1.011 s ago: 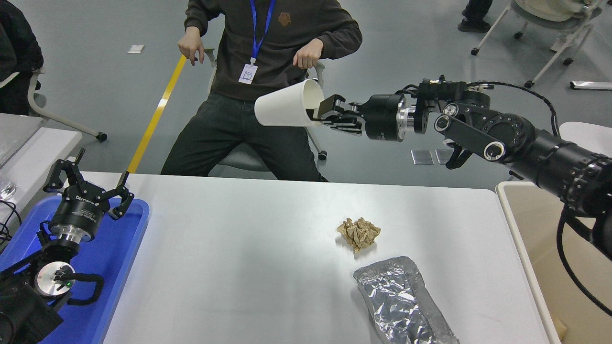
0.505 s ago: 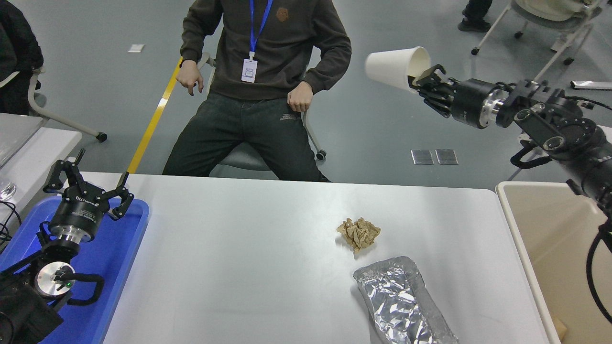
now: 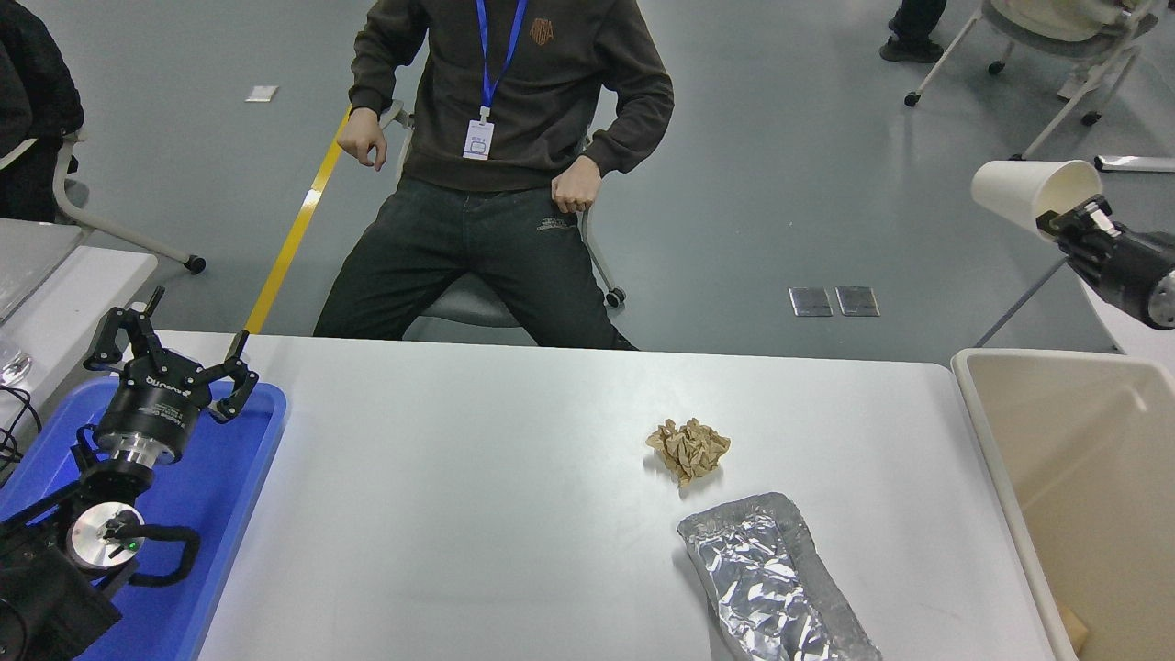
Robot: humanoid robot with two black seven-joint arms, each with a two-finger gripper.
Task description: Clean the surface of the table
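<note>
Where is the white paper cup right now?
In the head view, the white paper cup is at the upper right, held on its side by the right gripper, above the beige rectangular bin.

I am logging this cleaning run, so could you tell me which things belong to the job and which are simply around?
Job:
table surface
paper cup in right tool
crumpled brown paper
foil packet
beige bin

Around:
left tool, parked
blue tray
seated person

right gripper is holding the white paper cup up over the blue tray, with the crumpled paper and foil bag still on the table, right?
Not quite: the head view shows the right gripper holding the white paper cup above the beige bin, not the blue tray. Crumpled paper and foil bag remain on the table.
</note>
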